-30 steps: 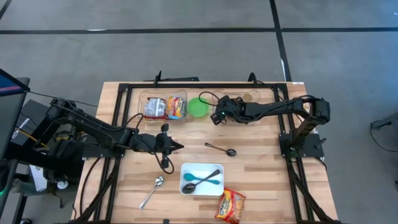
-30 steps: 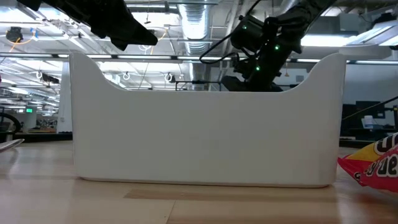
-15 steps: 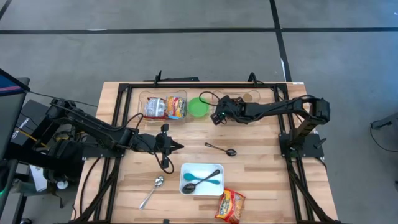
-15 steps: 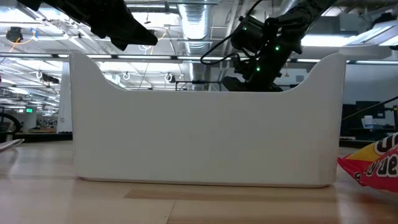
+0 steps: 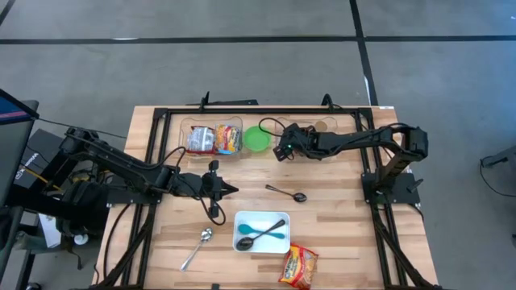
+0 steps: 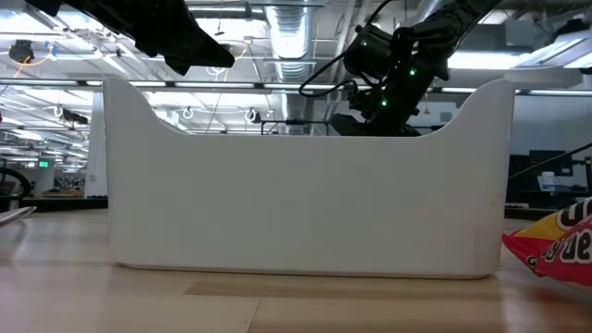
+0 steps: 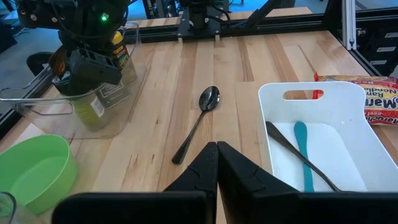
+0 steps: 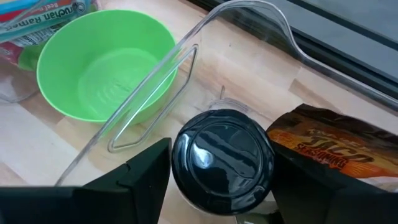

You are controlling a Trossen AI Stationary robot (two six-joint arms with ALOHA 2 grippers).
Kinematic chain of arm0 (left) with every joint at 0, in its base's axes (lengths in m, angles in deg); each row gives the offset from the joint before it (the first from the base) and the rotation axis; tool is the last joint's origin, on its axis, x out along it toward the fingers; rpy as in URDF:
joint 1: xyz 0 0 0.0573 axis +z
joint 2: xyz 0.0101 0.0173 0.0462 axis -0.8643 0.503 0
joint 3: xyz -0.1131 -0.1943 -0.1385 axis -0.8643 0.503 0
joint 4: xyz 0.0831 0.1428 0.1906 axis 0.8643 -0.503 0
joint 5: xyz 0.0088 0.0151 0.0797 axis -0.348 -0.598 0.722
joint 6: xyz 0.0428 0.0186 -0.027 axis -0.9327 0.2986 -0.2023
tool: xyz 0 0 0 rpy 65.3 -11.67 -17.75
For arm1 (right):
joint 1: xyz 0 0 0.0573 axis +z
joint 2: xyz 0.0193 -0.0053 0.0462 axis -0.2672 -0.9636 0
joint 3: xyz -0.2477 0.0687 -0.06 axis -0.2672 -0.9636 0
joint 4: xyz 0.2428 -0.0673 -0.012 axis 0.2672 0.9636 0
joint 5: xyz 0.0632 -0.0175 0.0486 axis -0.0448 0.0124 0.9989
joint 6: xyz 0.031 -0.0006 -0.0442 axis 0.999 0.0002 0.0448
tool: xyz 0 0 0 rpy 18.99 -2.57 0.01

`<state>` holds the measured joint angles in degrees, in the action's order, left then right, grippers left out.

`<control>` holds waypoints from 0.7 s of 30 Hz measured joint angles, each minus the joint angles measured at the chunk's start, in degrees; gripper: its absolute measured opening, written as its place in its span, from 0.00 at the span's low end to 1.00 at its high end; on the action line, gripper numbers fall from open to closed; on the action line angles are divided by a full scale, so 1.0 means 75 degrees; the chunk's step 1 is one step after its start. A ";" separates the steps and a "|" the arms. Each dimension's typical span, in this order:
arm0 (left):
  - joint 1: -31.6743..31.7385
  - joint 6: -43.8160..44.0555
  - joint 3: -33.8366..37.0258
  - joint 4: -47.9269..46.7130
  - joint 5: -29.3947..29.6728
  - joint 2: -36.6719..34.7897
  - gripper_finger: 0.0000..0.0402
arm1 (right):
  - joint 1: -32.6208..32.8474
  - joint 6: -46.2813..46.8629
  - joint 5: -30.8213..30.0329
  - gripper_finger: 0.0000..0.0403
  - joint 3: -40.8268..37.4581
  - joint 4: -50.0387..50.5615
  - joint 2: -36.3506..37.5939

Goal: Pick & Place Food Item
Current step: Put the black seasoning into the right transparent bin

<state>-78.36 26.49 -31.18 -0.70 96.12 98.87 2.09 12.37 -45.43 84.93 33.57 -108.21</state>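
At the near edge of the desk point(image 5: 339, 242) lies a ramen noodle packet point(image 5: 299, 266), just beside the white tray point(image 5: 243, 244). The tray holds a teal spoon point(image 5: 260, 238) and a dark spoon point(image 5: 271, 228). A silver spoon point(image 5: 197, 246) lies near the tray toward the left edge. A black spoon point(image 5: 287, 192) rests at the middle. The left gripper point(image 5: 229, 190) hovers beside it, its jaws pressed together and holding nothing. Farther, the right gripper point(image 8: 219, 186) stands inside a clear bin point(image 8: 249, 18) at the far edge, its fingers point(image 8: 146, 168) spread on both sides of a black-lidded jar point(image 8: 222, 158). A taco seasoning packet point(image 8: 323, 143) lies beside the jar. A green bowl point(image 5: 257, 138) is next, then another clear bin point(image 5: 190, 126) with ramen packets point(image 5: 214, 139).
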 joint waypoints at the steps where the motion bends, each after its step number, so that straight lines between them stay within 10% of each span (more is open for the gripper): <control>1: 0.0000 -0.0002 0.0000 0.0001 0.0000 0.0001 0.01 | 0.0000 -0.0003 0.0000 0.60 0.0000 0.0000 0.0000; 21: 0.0000 -0.0002 0.0001 0.0000 0.0000 0.0002 0.01 | -0.0032 -0.0150 0.0000 0.61 0.0000 -0.0014 0.0000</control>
<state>-78.36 26.48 -31.17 -0.70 96.12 98.89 1.85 11.24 -45.42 84.93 33.47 -108.21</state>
